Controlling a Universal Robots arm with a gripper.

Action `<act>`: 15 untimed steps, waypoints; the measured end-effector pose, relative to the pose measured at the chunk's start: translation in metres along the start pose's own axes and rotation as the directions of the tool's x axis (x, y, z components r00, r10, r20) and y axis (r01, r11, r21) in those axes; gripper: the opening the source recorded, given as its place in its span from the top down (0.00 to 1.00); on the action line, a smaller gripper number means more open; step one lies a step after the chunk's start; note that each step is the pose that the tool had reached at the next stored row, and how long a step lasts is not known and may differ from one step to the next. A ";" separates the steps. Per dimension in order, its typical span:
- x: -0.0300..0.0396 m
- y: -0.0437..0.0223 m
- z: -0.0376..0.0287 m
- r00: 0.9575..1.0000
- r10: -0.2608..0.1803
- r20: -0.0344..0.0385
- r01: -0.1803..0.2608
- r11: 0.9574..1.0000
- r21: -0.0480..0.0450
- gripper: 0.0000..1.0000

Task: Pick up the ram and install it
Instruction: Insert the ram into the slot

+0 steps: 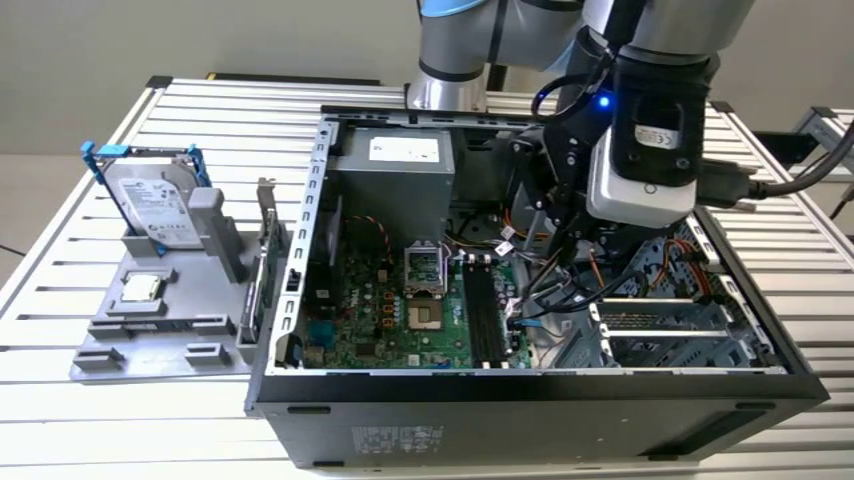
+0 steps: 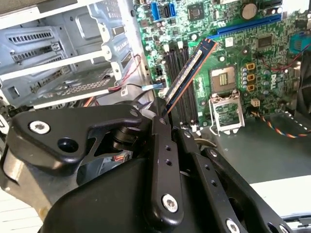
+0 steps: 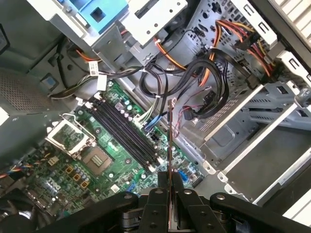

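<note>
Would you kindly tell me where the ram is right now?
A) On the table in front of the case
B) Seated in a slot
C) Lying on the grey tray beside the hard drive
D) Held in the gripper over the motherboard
D: in the second wrist view the gripper is shut on the ram, which sticks out over the motherboard; the slots in the first wrist view are empty.

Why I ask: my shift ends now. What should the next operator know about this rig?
Hand: shut on the ram, gripped at one end, inside the open computer case.
Ram: in the air over the motherboard, near the black memory slots, not in one.
Done: pickup.
Left: seating the ram in a slot.
</note>
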State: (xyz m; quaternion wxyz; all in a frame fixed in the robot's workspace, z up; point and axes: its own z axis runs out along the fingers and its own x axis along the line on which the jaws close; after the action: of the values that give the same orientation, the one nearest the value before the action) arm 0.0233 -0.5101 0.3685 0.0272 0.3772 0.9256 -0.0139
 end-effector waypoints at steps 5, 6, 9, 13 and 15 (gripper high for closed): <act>0.0001 0.0001 0.0000 0.999 -0.043 0.002 0.043 0.999 -0.001 1.00; 0.0002 0.0002 0.0000 0.999 -0.052 0.002 0.052 0.999 -0.001 1.00; 0.0003 0.0003 0.0000 0.997 -0.080 0.003 0.080 0.997 -0.002 1.00; 0.0004 0.0005 0.0000 0.993 -0.117 0.005 0.117 0.993 -0.002 1.00; 0.0005 0.0006 0.0000 0.991 -0.136 0.006 0.137 0.991 -0.003 1.00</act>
State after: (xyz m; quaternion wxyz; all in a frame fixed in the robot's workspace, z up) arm 0.0233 -0.5093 0.3685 0.0295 0.3129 0.9492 -0.0154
